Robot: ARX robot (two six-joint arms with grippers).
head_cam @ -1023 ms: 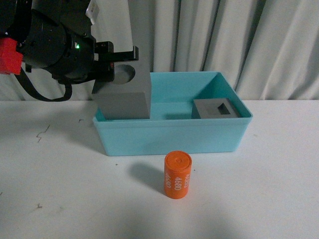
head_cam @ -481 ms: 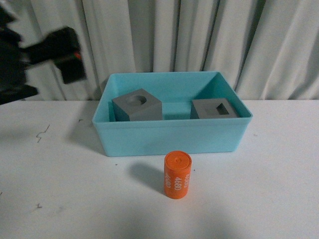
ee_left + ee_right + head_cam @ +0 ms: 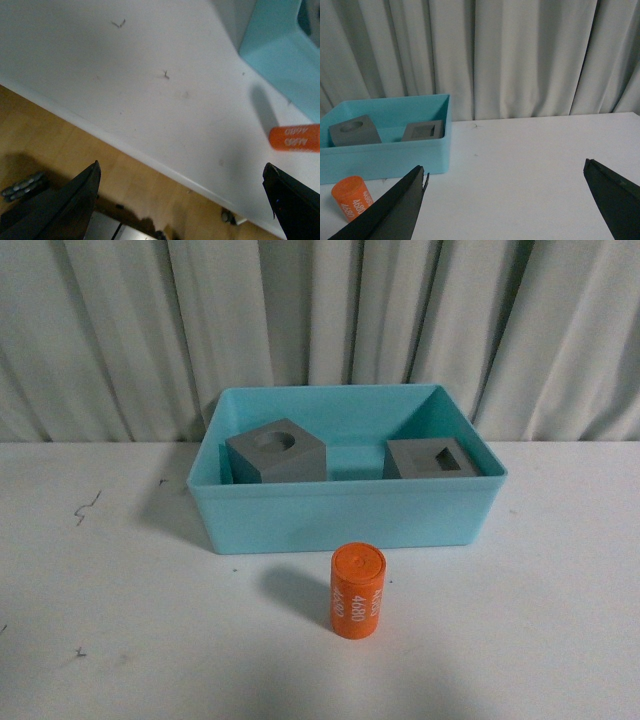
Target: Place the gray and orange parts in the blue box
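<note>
The blue box point(image 3: 345, 512) stands at the back middle of the white table. Inside it lie the gray cube with the round recess point(image 3: 277, 452) on the left, tilted, and the gray cube with the rectangular recess point(image 3: 432, 457) on the right. The orange cylinder printed "4680" point(image 3: 357, 592) stands upright on the table in front of the box. Neither arm shows in the front view. My left gripper point(image 3: 182, 187) is open and empty over the table's edge, with the cylinder point(image 3: 296, 138) far off. My right gripper point(image 3: 505, 187) is open and empty, well to the side of the box point(image 3: 385, 150) and cylinder point(image 3: 353, 197).
Pale curtains point(image 3: 320, 320) hang close behind the table. The table's edge point(image 3: 125, 145) and a wooden floor point(image 3: 60, 150) below it show in the left wrist view. Small dark marks point(image 3: 88, 505) dot the table on the left.
The left gripper let go of the round-recess cube, which dropped into the box and rests tilted. The left arm then drew back to the left, out of the front view.
</note>
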